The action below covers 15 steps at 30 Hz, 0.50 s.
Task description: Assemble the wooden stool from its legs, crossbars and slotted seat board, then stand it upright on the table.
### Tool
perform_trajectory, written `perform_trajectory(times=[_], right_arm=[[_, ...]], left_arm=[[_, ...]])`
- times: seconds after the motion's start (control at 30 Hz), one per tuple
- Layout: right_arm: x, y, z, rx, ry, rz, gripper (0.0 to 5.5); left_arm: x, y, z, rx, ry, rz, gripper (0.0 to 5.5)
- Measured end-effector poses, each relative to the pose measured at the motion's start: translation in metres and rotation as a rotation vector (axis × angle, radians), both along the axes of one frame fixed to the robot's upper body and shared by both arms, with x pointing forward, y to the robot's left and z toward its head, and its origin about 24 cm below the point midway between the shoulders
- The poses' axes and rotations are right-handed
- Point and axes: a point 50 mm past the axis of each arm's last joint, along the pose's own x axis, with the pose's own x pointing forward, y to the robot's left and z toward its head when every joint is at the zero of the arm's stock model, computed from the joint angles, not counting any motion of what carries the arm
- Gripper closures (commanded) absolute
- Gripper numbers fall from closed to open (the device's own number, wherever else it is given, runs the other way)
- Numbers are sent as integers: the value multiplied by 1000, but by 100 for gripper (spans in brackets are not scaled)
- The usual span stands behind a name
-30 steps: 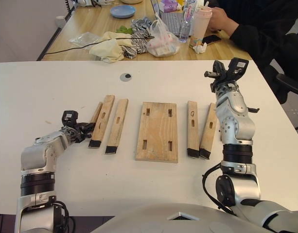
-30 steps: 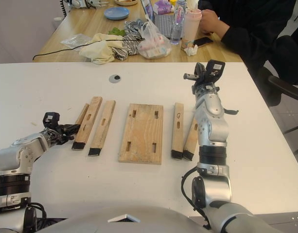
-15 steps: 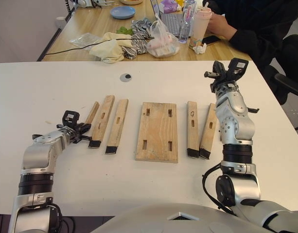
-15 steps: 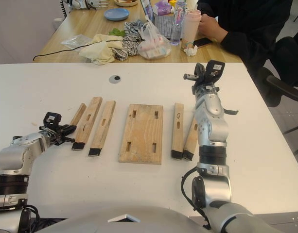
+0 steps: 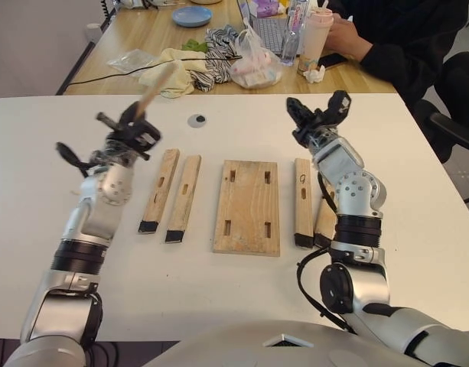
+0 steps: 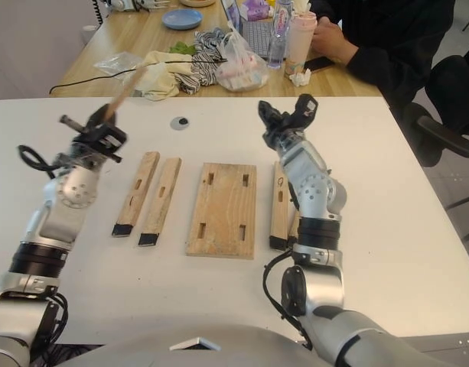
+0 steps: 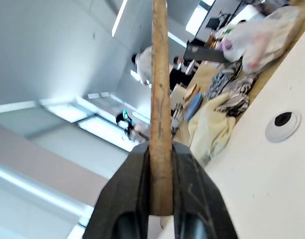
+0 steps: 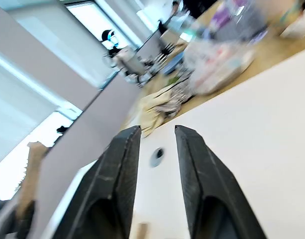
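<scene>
My left gripper (image 5: 133,128) is raised above the table's left side and shut on a thin wooden crossbar (image 5: 154,88), which points up and away. The left wrist view shows the crossbar (image 7: 159,74) clamped between the black fingers (image 7: 130,184). The slotted seat board (image 5: 248,206) lies flat mid-table. Two legs (image 5: 161,189) (image 5: 184,197) lie left of it. Another leg (image 5: 303,200) lies on its right, and a further one (image 5: 324,220) is partly hidden behind my right arm. My right gripper (image 5: 318,113) hovers open over the far end of the right legs, holding nothing.
A small grey round disc (image 5: 197,121) sits on the white table (image 5: 81,290) beyond the legs. Behind it, a wooden table (image 5: 127,38) carries cloths, a plastic bag (image 5: 253,65), bottles and a laptop. A person's arm (image 5: 387,46) rests there at far right.
My left arm has lifted the crossbar off the table and swung it up and away. My right gripper has moved left, toward the far ends of the right legs.
</scene>
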Motion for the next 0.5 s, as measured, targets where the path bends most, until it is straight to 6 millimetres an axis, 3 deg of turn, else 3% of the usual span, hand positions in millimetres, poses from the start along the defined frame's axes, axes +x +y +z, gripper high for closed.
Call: perform_trajectory(times=[0.07,0.2,0.4,0.5], right_arm=[[-4,14,5,115,35,110,325],[-8,16,8,198,86,152,292],[-8,16,10,249,112,144,292],[-9,19,12,249,106,156,292]], left_arm=[[-3,-33,-4,99,-100,-139,515],[-6,-69,-7,58,-168,-225,515],[-7,-78,-9,41,-176,-237,515],[-3,-72,-9,12,-163,-188,515]])
